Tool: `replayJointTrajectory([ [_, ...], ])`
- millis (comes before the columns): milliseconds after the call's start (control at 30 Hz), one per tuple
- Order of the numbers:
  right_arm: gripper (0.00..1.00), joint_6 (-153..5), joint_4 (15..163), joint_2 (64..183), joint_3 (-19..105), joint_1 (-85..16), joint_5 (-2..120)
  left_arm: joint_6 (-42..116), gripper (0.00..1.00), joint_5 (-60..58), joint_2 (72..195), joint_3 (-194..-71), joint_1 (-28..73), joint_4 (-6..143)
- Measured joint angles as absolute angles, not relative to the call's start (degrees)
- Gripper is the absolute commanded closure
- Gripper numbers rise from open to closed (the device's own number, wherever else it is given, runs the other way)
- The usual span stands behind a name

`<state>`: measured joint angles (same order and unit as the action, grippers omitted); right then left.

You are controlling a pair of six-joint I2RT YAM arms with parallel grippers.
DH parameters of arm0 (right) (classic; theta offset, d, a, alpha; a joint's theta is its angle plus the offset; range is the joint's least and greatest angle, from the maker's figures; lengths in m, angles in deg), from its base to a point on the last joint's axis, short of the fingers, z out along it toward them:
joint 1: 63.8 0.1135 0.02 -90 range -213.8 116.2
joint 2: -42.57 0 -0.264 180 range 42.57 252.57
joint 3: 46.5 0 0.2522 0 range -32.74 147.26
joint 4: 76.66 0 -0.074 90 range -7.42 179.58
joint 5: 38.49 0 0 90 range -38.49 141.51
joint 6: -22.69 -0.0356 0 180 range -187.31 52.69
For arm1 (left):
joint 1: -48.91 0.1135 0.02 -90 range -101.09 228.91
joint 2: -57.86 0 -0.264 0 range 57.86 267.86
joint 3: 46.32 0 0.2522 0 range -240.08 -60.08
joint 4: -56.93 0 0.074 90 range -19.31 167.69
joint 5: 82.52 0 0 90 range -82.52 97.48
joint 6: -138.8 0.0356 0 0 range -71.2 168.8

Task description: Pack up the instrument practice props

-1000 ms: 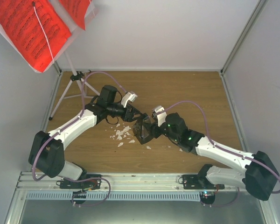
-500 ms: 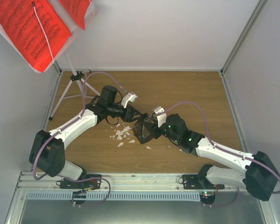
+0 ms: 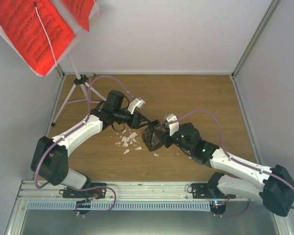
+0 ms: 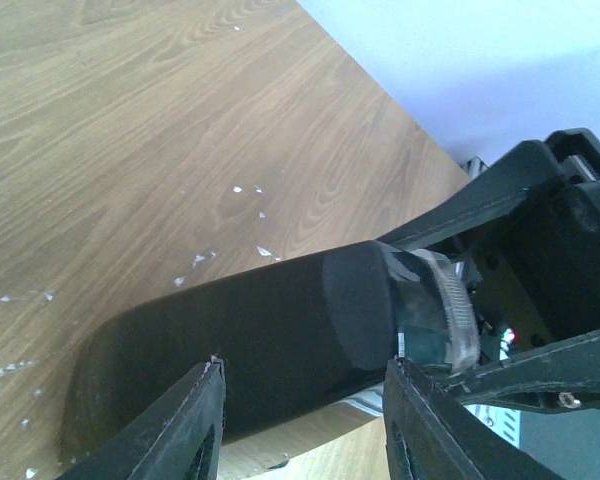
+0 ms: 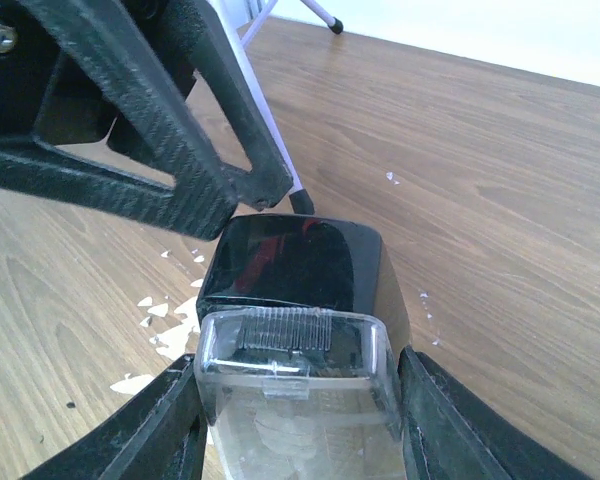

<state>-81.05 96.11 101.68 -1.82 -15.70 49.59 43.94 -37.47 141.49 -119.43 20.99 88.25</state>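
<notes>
With the right gripper [image 5: 298, 362] clenched on the black metronome [image 4: 280, 330] and the left gripper [image 4: 302, 368] straddling it, its hold impossible to tell, opposed pulls could wrench it loose.

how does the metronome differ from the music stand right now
Colour: the metronome is black; the music stand is white.
Build: the metronome is a compact solid block; the music stand is thin tripod legs under a tray of red sheets.
Handling: the metronome lies centrally between the fingers of the left claw and right claw; the music stand stands untouched in the far left corner.
Shared: neither is packed away yet.
</notes>
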Motion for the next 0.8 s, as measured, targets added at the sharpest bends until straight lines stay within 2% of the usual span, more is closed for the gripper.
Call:
replayJointTrajectory([
  [167, 0.55, -79.4, 95.6, 99.3, -3.2, -15.6, 50.4, 44.3, 0.54, -36.1, 141.4, -119.3, 20.9, 88.1],
  [367, 0.54, -77.4, 94.1, 97.3, -3.8, -15.6, 52.5, 44.3, 0.4, -36.3, 140.0, -118.7, 20.0, 87.6],
  [433, 0.54, -76.7, 93.9, 96.9, -4.0, -15.6, 53.2, 44.2, 0.38, -36.4, 139.5, -118.7, 18.8, 87.2],
  [800, 0.51, -75.7, 94.1, 96.6, -4.4, -15.6, 53.9, 44.2, 0.54, -36.7, 140.4, -118.7, 14.7, 86.3],
])
